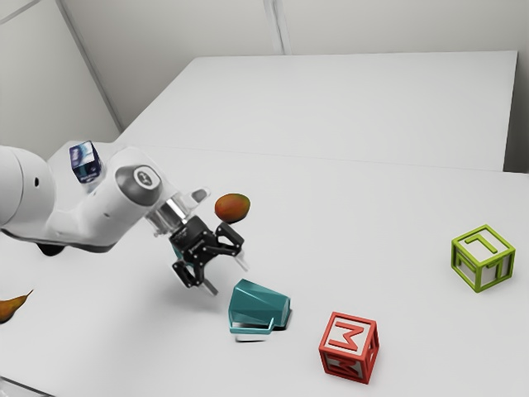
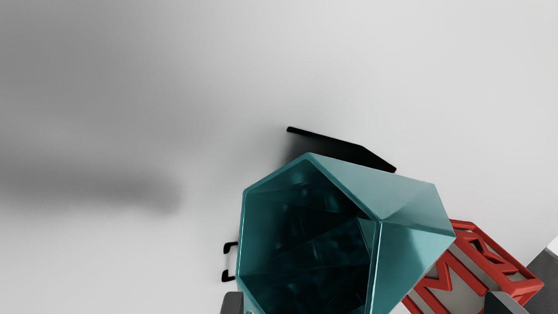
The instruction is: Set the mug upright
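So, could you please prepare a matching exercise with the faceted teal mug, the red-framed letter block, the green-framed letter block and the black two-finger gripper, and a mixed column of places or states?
1. mug
2. red block
3. green block
4. gripper

A. open, fingers apart
B. nearest the exterior view's right edge
C. lying on its side
D. on the table, close to the mug

Pairs: 1-C, 2-D, 3-B, 4-A

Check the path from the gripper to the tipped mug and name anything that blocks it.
Nothing visible stands between the gripper, its jaws open, and the teal mug; the red letter block sits beyond the mug's closed end.
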